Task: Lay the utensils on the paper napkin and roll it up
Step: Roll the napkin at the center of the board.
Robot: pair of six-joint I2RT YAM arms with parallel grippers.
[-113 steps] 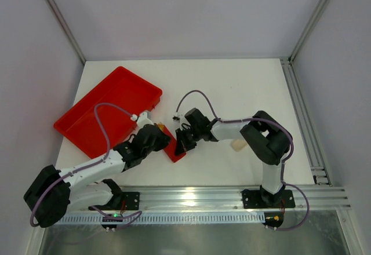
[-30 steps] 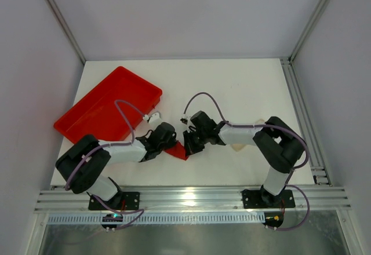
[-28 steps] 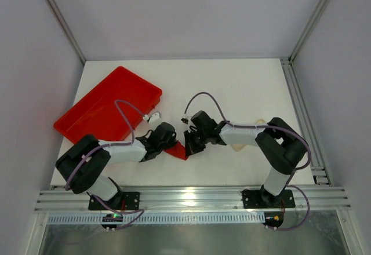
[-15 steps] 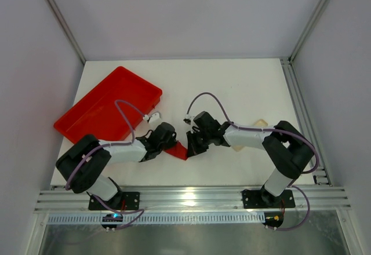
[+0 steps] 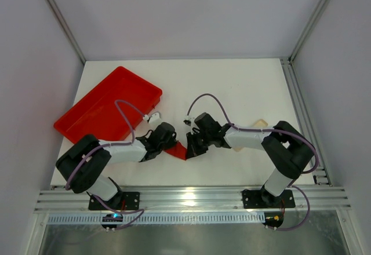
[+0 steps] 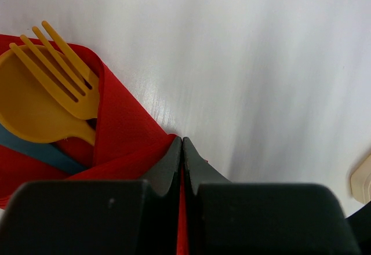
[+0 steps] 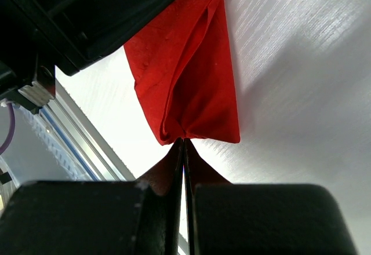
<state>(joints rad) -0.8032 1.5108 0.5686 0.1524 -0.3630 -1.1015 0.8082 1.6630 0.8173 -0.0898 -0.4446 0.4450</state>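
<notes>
Table (image 5: 243, 87) first, white and wide, with the red tray (image 5: 141, 83) off on your far left. Paper napkin (image 7: 191, 75) lies near the front edge between your two arms, already folded into a loose wrap. Left gripper (image 6: 182, 143) is pressed together on one napkin corner; right gripper (image 7: 183, 144) pinches the opposite tip. Yellow fork (image 6: 64, 69) and spoon (image 6: 26, 110) peek out of the fold, with a blue handle (image 6: 49, 155) under them. To roll well, you'll want both pinches moving together, low to the table, so the paper stays taut and nothing slides out the open end.
</notes>
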